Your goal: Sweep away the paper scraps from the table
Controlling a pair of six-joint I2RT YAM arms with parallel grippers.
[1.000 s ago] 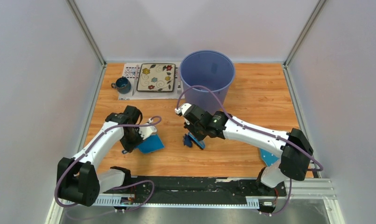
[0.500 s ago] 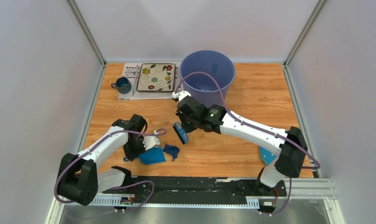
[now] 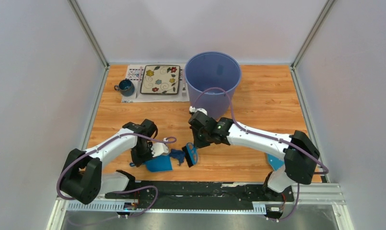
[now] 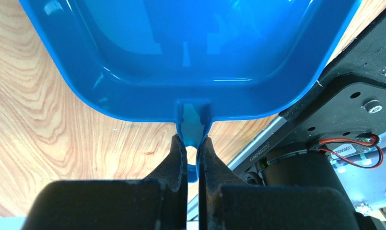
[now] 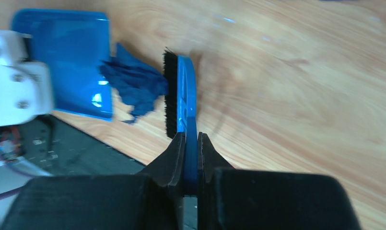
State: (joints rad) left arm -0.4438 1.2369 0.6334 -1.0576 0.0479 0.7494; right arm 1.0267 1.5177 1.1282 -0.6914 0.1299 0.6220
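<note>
1. One desk [image 3: 258,96], with one blue bucket [image 3: 213,72] at its far edge.
2. One dustpan [image 3: 159,164] lies by the near edge, now nearer than before; the left hand [image 4: 192,148] pinches its handle.
3. One brush [image 5: 183,103] is pinched by the right hand [image 5: 191,143].
4. One dark-blue paper scrap [image 5: 133,86] lies between bristles and dustpan mouth, swept there from mid-desk; the left wrist view misses it.

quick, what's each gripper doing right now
Left gripper: closed on the blue plastic dustpan by its handle.
Right gripper: closed on the blue black-bristled hand brush.
</note>
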